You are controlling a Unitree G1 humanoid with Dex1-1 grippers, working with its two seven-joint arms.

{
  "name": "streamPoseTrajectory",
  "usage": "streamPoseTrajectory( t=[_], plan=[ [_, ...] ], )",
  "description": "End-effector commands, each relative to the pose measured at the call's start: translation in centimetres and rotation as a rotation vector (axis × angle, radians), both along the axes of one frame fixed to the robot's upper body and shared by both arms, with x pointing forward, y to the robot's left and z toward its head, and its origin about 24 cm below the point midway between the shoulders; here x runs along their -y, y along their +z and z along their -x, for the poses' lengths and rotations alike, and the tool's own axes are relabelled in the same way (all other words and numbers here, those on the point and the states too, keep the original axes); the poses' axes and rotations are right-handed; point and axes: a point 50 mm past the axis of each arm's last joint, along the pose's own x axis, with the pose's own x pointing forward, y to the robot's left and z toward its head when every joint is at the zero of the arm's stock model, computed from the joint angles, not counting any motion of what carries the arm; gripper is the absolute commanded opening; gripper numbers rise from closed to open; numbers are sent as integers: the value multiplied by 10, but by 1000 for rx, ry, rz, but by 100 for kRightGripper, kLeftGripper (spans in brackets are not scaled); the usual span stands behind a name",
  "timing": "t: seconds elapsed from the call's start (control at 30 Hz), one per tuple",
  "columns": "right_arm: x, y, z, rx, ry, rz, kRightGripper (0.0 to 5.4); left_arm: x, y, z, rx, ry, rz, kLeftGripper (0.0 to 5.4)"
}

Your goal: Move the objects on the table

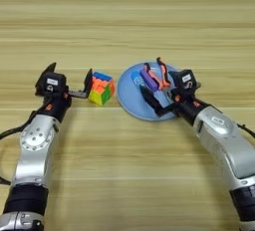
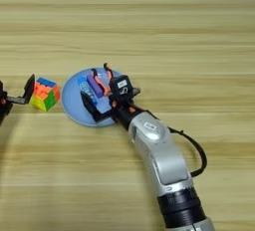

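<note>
The cube (image 1: 101,88) sat on the worktop (image 1: 129,21) just at nine o'clock of the blue plate (image 1: 130,100), tilted so one corner faced me. I judged it light, rigid plastic with slick faces, best pinched across two flat opposite sides and not on its corners, where it would likely twist or skid. The pliers (image 1: 160,73) lay on the plate toward its one o'clock side, orange-and-black handles pointing away from me, beside a purple piece (image 1: 148,79) and a small blue-and-white piece (image 1: 138,80) I could not identify. I reckoned the pliers stiff, heavier than the cube, and awkward: slim, low against the plate, likeliest to be caught across both rubbery handles.

My left gripper (image 1: 69,84) hovered at nine o'clock of the cube, jaws spread wide, the nearer finger (image 1: 88,81) just beside the cube's face, though I could not tell if it touched. My right gripper (image 1: 158,88) reached over the plate from four o'clock, jaws spread, one finger (image 1: 151,101) low over the plate's near part, the other up by the pliers, pinching nothing that I could see.

The worktop was pale planks with darker grain, smooth and flat, so things could slide. Beyond the plate, toward twelve o'clock, only bare wood showed.
</note>
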Motion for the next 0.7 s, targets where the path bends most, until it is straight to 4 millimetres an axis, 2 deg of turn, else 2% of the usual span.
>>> streamPoseTrajectory(
  t=[0.03,0.2,0.43,0.7],
  plan=[
    [5,7,-7,34,-30,-21,540,7,0,2,-9,-45,4,537],
    [27,12,-18,50,-117,-37,540,17,-3,6,-21,-130,-10,537],
    [65,32,-33,124,-282,-101,540,23,-13,7,-61,-170,-34,537],
    [70,35,-32,140,-311,-127,540,25,-23,6,-99,-180,-54,537]
  ],
)
